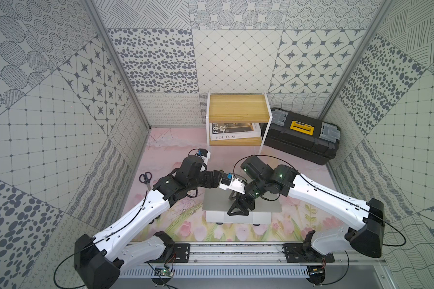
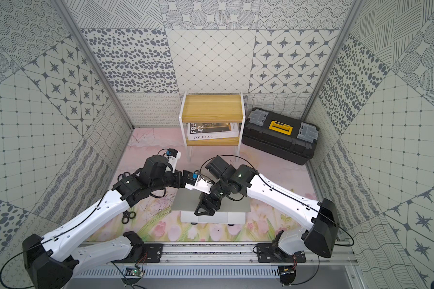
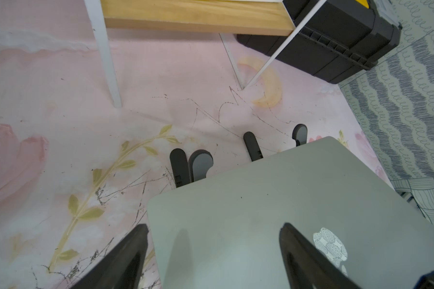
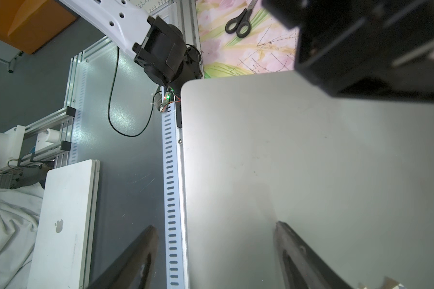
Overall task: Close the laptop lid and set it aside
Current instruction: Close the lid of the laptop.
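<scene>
Your laptop sits in front of the yellow wooden shelf, apart from it. The smooth, matte silver laptop lid is still partly open, with rounded corners and its mirror-like logo facing up. Dark, rounded stand arms poke out past its shelf-side edge. Your left gripper hangs spread wide across one lid corner. Your right gripper is also wide, straddling the lid's edge and holding nothing.

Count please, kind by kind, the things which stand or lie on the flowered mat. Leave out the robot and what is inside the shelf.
laptop: 1
laptop stand: 1
scissors: 2 (second pair shows only in a top view)
shelf: 1
toolbox: 1
Total: 6
</scene>
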### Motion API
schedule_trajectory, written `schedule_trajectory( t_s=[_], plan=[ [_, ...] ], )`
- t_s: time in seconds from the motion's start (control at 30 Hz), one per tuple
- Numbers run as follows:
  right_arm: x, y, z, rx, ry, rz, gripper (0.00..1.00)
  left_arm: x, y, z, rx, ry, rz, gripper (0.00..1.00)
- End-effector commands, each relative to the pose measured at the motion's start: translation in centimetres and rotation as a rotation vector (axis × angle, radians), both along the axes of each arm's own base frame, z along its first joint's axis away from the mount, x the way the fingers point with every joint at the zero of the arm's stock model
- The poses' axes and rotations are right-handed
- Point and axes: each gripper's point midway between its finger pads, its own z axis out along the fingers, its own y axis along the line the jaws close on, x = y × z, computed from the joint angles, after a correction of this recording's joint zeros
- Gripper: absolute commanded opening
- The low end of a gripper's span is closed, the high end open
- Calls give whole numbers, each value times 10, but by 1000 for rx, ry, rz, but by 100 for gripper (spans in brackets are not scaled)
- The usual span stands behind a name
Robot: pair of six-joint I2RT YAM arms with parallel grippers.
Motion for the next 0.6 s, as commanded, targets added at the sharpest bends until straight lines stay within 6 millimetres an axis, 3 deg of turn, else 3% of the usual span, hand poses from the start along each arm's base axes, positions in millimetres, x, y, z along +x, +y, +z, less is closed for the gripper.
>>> schedule_trajectory(
  t_s=[0.0, 0.27, 0.37, 0.57],
  plan=[
    [-7, -4, 2, -10, 27, -16, 79, -1, -14, -3, -57, 4, -65, 85],
    [6, -9, 40, 50, -85, -93, 85, -3, -11, 8, -64, -27, -62, 86],
    [14, -13, 56, 71, -124, -152, 94, -3, -8, 15, -58, -41, -54, 87],
    [41, -26, 103, 135, -214, -331, 97, -4, 1, 30, -24, -60, -32, 89]
  ],
)
